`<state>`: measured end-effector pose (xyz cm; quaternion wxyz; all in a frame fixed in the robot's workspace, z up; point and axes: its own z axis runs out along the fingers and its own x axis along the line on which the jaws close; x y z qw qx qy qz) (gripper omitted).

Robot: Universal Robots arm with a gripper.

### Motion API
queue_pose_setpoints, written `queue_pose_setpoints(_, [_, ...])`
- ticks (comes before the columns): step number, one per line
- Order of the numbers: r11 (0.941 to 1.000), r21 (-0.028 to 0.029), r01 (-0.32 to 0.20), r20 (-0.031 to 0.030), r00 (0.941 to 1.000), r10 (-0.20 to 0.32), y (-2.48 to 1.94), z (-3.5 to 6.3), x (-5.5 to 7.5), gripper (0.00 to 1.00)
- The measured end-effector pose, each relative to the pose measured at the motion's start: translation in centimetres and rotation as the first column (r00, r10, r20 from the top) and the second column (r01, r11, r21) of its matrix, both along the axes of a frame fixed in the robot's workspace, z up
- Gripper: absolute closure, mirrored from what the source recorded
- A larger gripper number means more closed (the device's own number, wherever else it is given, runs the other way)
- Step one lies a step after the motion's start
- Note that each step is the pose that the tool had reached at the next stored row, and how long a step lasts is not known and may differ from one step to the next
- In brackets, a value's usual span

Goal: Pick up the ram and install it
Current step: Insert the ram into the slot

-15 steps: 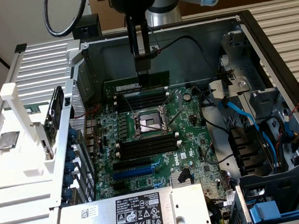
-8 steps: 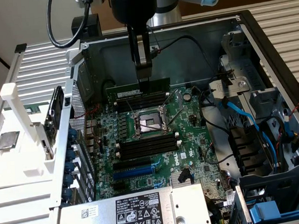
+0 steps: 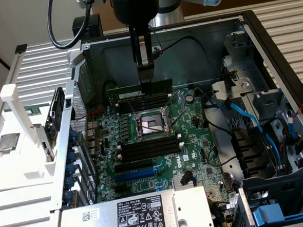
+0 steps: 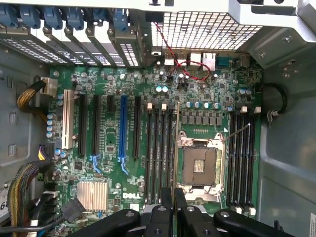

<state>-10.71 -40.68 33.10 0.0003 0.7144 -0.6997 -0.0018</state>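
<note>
1. The big grey metal computer case [image 3: 271, 44] lies open, so the arm can reach in from above.
2. The flat green circuit board [image 3: 194, 136] rests on the case floor, under the gripper.
3. The long black plastic memory slots [image 3: 140, 103] sit just below the gripper.
4. The ram [image 3: 124, 89], a long thin dark green stick, stands on edge over those slots, lined up to fit.
5. The black metal gripper [image 3: 146, 79] pinches the ram's middle to keep it level.
</note>
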Motion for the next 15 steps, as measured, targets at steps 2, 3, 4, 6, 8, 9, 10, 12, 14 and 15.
queue_pose_setpoints(2, [1.0000, 0.0000, 0.000, 0.0000, 1.0000, 0.000, 0.00, 0.00, 0.00, 0.87])
queue_pose_setpoints(3, [1.0000, 0.0000, 0.000, 0.0000, 1.0000, 0.000, 0.00, 0.00, 0.00, 0.87])
queue_pose_setpoints(4, [1.0000, 0.0000, 0.000, 0.0000, 1.0000, 0.000, 0.00, 0.00, 0.00, 0.87])
queue_pose_setpoints(6, [1.0000, 0.0000, 0.000, 0.0000, 1.0000, 0.000, 0.00, 0.00, 0.00, 0.87])
queue_pose_setpoints(8, [1.0000, -0.0077, 0.000, 0.0000, 1.0000, 0.000, 0.02, -0.06, 0.01, 0.87])
queue_pose_setpoints(9, [0.9998, -0.0176, 0.000, -0.0009, 1.0000, 0.000, 0.02, -0.07, 0.05, 0.87])
queue_pose_setpoints(10, [0.9995, -0.0309, 0.000, -0.0014, 1.0000, 0.000, 0.15, -0.10, 0.14, 0.87])
queue_pose_setpoints(12, [0.9995, -0.0319, 0.000, -0.0016, 1.0000, 0.000, 0.22, -0.10, 0.15, 0.87])
queue_pose_setpoints(14, [0.9995, -0.0320, 0.000, -0.0016, 1.0000, 0.000, 0.24, -0.27, 0.15, 0.87])
queue_pose_setpoints(15, [0.9995, -0.0320, 0.000, -0.0016, 1.0000, 0.000, 0.25, -0.41, 0.16, 0.87])
